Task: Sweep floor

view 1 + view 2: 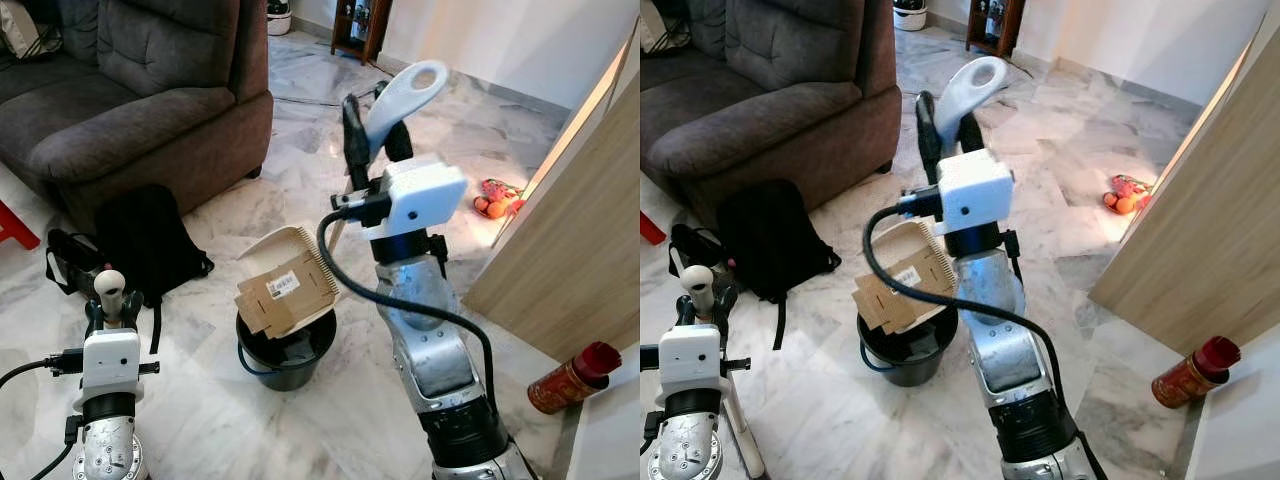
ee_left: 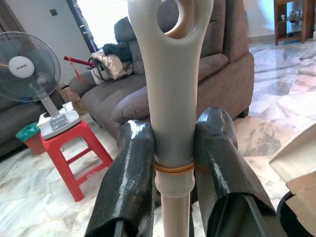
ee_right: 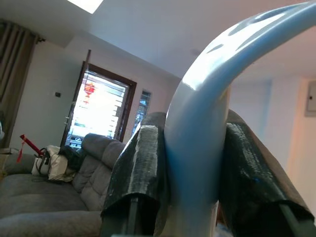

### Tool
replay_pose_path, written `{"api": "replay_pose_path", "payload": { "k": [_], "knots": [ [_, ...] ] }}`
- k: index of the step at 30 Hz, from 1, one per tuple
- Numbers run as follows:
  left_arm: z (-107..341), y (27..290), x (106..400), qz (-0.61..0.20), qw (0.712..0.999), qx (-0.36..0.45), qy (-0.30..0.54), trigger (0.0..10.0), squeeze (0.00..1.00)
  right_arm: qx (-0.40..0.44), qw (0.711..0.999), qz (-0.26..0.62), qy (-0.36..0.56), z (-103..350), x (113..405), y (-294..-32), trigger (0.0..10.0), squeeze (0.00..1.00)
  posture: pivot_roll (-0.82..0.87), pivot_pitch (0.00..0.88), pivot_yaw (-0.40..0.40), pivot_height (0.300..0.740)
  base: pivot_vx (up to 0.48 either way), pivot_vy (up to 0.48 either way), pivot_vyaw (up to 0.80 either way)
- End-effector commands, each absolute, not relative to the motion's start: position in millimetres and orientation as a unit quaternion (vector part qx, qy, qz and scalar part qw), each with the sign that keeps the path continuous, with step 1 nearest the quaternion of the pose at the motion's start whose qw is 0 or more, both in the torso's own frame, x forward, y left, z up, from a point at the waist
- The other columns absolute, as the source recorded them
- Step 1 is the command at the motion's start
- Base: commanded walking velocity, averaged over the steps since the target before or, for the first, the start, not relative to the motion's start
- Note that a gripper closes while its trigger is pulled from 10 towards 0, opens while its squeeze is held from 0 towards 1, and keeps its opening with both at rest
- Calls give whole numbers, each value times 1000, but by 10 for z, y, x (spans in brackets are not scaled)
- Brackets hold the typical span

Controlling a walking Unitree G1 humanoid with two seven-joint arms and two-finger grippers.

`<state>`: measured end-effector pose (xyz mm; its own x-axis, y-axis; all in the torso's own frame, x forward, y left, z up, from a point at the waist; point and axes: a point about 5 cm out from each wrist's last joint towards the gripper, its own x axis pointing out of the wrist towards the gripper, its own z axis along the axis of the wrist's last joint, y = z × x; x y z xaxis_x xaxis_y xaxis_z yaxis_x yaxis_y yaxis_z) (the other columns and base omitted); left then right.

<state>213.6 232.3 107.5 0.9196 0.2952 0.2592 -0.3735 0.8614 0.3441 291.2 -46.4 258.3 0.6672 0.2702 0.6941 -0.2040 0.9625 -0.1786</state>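
Evidently emptying: the right pincer (image 1: 375, 140) clamps the dustpan handle (image 1: 408, 92), tilting the dustpan (image 1: 283, 260) so cardboard (image 1: 287, 294) slides into the black bucket (image 1: 285, 352). The left pincer (image 2: 173, 168) grips the broom handle (image 2: 172, 74), parked upright nearby.

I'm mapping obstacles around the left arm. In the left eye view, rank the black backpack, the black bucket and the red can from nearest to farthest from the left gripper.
From the left gripper, shut on the broom handle:
1. Black backpack, just ahead of it, before the sofa.
2. Black bucket, to its right, under the dustpan.
3. Red can, far right, beside the wooden panel.
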Motion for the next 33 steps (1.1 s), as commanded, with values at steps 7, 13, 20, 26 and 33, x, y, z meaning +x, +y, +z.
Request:
{"api": "replay_pose_path", "payload": {
  "k": [7, 13, 20, 26, 33],
  "knots": [
    [1141, 2268, 2145, 162, 957, 207, -121, 10000, 0, -65, 873, 140, -463, 2761, 2706, -407, 10000, 0, 184, 92, -114, 740, 0, 0, 0],
    [1141, 2263, 2148, 162, 957, 208, -121, 10000, 0, -70, 870, 144, -467, 2755, 2682, -379, 10000, 0, 185, 91, -116, 740, 0, 0, 0],
    [1142, 2263, 2150, 163, 957, 208, -122, 10000, 0, -77, 866, 149, -472, 2743, 2652, -349, 10000, 0, 185, 92, -116, 740, 0, 0, 0],
    [1139, 2257, 2157, 160, 957, 209, -122, 10000, 0, -88, 863, 143, -476, 2747, 2655, -355, 10000, 0, 184, 92, -117, 740, 0, 0, 0],
    [1136, 2248, 2162, 157, 957, 210, -121, 10000, 0, -111, 866, 116, -474, 2743, 2704, -399, 10000, 0, 184, 93, -117, 740, 0, 0, 0]
  ]
}}
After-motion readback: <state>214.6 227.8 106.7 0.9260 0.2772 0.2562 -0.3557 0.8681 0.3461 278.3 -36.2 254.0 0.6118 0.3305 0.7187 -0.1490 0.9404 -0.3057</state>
